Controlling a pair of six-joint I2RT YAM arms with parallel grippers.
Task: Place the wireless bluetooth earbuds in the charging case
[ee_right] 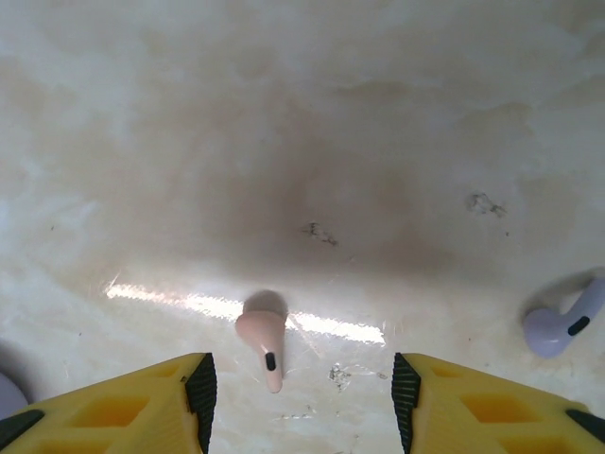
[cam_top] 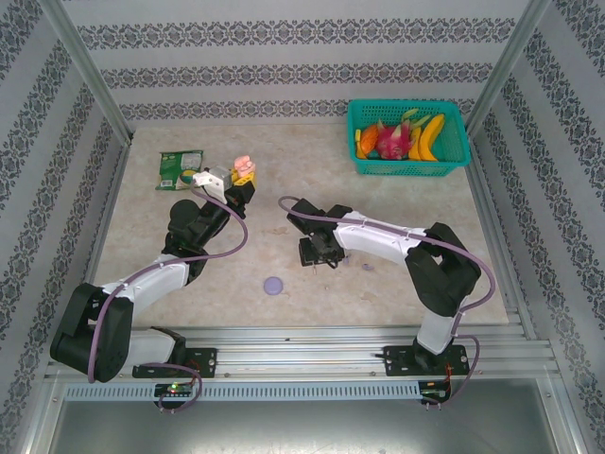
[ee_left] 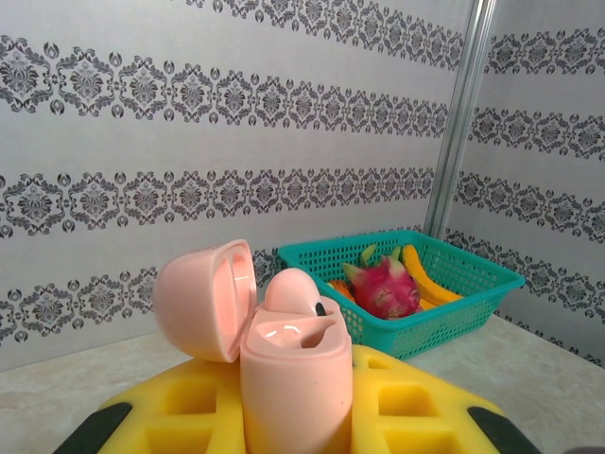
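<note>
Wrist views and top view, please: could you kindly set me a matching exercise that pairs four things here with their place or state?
Things:
1. pink case
2. pink earbud
3. purple earbud
4. basket

Places or states:
A. on the table, just ahead of the open right claw
B. teal, at the table's far right corner
C. held in the left claw, lid open
D. on the table, at the right edge of the right wrist view

Pairs: 1-C, 2-A, 3-D, 4-B
</note>
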